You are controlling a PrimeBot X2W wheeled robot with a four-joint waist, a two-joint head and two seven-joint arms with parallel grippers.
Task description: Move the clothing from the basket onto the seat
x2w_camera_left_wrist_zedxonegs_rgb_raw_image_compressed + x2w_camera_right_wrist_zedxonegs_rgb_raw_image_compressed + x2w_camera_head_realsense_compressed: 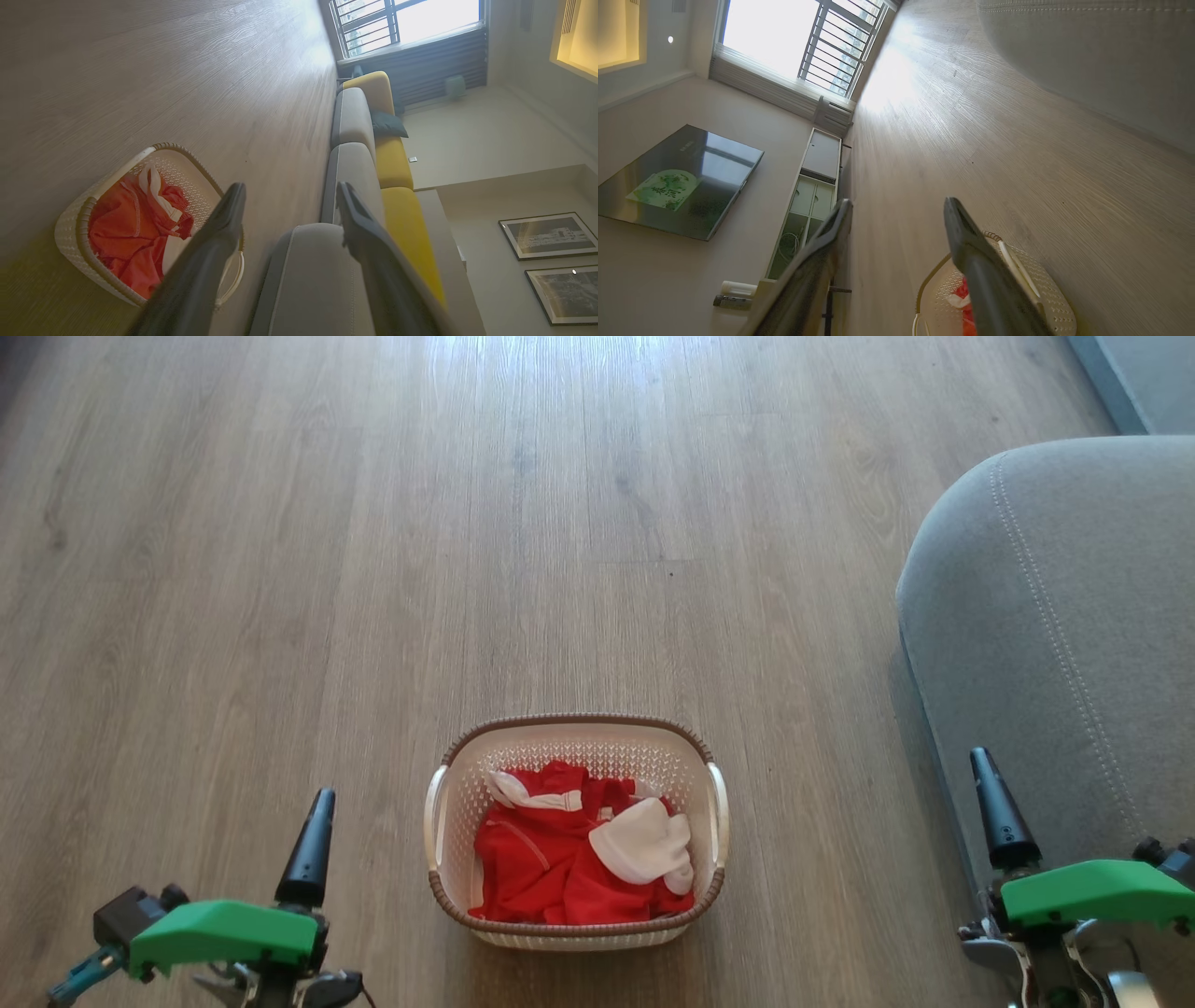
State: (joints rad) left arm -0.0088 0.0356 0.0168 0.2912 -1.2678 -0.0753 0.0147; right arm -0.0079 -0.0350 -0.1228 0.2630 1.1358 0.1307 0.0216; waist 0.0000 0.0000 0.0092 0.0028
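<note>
Head view: one basket (579, 747) of clothing (546, 863), one seat (1055, 616), two tools, left tool (290, 192) and right tool (897, 206), both released

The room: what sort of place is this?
Probably a home living room: a long grey-and-yellow sofa, what looks like a wall-mounted television, and framed pictures on the wall.

Premises present as a home living room: pale wood-plank floor (560, 523), long grey-and-yellow upholstered fabric sofa (355, 163), 2 black-framed wall pictures (546, 235), flat dark wall-mounted television (677, 182), low white glass-fronted cabinet (808, 200), large barred window (784, 32).
</note>
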